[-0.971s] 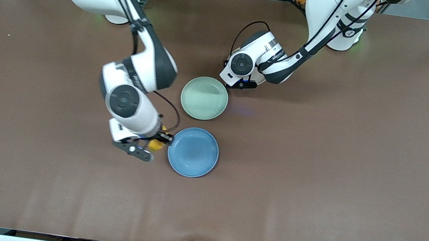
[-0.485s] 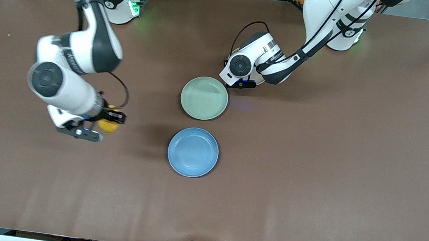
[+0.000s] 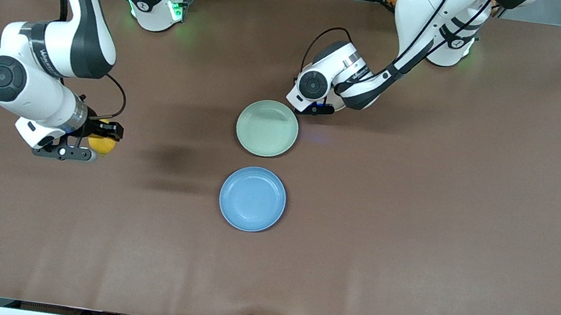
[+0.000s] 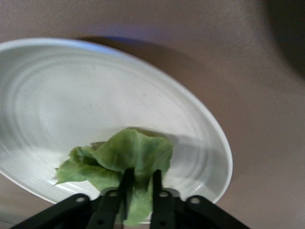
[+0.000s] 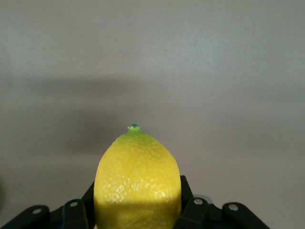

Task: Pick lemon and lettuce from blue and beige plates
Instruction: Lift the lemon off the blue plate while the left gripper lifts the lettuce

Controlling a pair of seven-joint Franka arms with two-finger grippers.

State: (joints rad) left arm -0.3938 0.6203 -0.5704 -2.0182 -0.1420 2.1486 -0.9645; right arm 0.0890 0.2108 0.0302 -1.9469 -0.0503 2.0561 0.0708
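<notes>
My right gripper (image 3: 93, 142) is shut on the lemon (image 3: 102, 145), held over bare table toward the right arm's end, well away from the plates. In the right wrist view the yellow lemon (image 5: 138, 179) fills the gap between the jaws of the right gripper (image 5: 138, 210). My left gripper (image 4: 141, 183) is shut on the green lettuce (image 4: 126, 157) over the beige plate (image 4: 52, 105). In the front view the left gripper (image 3: 316, 109) sits beside the mint-green plate, and the lettuce and beige plate are hidden under the wrist. The blue plate (image 3: 252, 199) holds nothing.
A mint-green plate (image 3: 267, 127) with nothing on it lies just farther from the front camera than the blue plate. The brown table (image 3: 439, 227) stretches wide toward the left arm's end. The right arm's shadow falls on the mat between the lemon and the plates.
The right arm has carried the lemon from beside the blue plate toward the right arm's end of the table. The left arm has barely moved.
</notes>
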